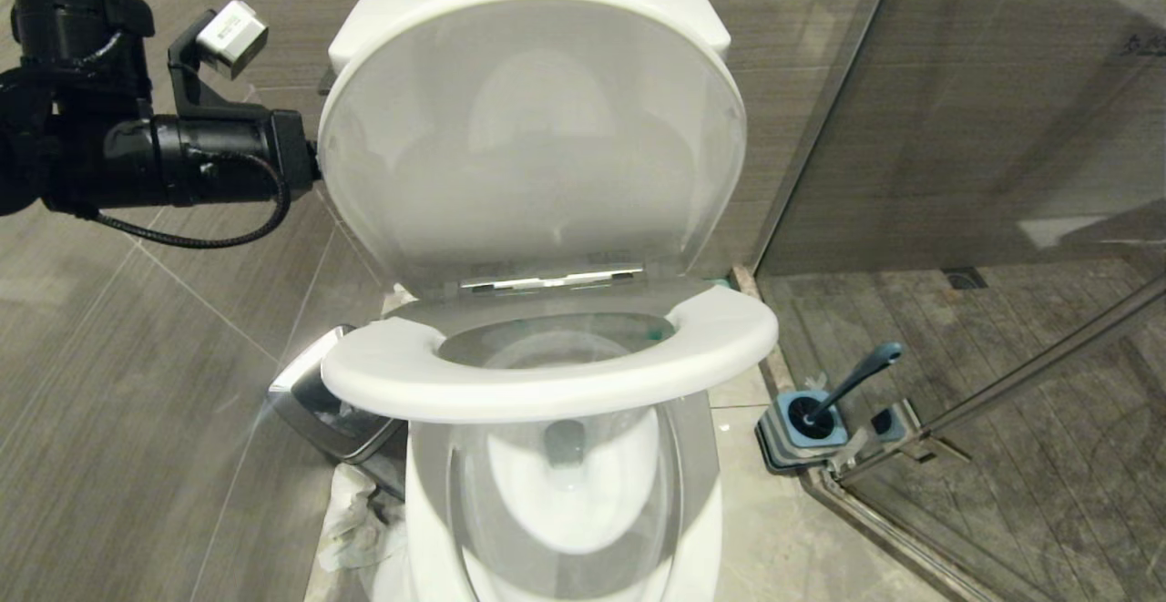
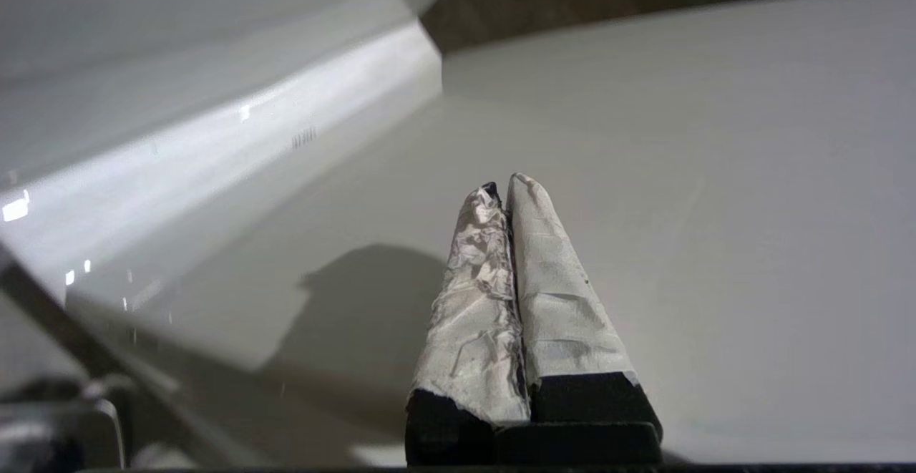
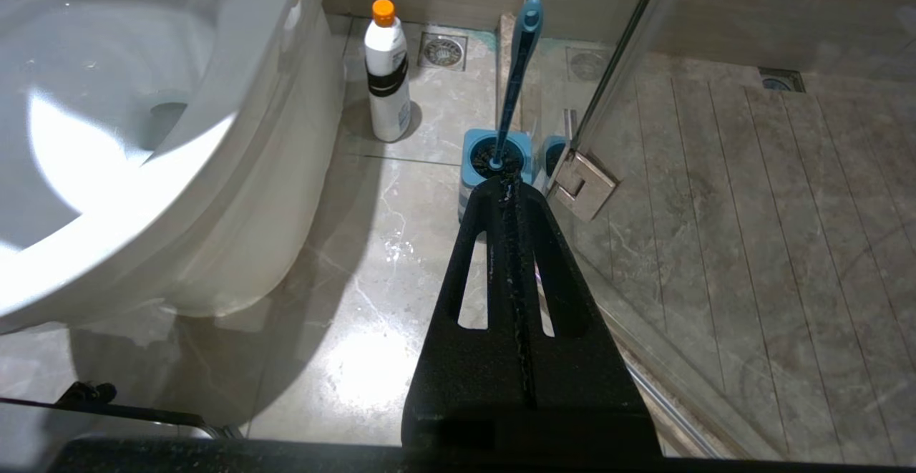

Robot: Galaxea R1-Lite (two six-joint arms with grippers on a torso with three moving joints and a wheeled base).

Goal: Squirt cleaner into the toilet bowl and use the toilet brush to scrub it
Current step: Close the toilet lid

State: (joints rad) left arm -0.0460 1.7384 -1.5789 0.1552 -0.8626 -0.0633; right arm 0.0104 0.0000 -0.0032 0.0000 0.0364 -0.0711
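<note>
Left gripper (image 2: 507, 190): showing at lower centre of the left wrist view, white-wrapped fingers (image 2: 551, 301) pressing together, pinching nothing, pointing at a plain white glossy surface; touching it or not, cannot tell. Arm reaching in from the upper left of the head view, tip disappearing behind the left edge of the raised lid (image 1: 537, 147).

Outward from there: seat (image 1: 547, 374) hanging tilted at frame centre, apart from the toilet bowl (image 1: 565, 529) below it. Turquoise cleaner (image 1: 654, 333) tinting the ceramic just under the seat's right side, so squirting looking at least partly done. White bottle with orange cap (image 3: 386, 72) standing on the floor beside the bowl, capped, in no grip.

Scrubbing looking already over, judging by the toilet brush (image 1: 847, 383): standing in its blue holder (image 1: 806, 427) at lower right of the head view, by the glass door, handle leaning up and right, well apart from the left gripper, with the whole toilet lying between.

Right gripper (image 3: 504, 183): fingers also pressing together, gripping nothing, pointing at the brush holder yet clear of the handle.

Remaining, likely: bringing the seat and lid down shut.
</note>
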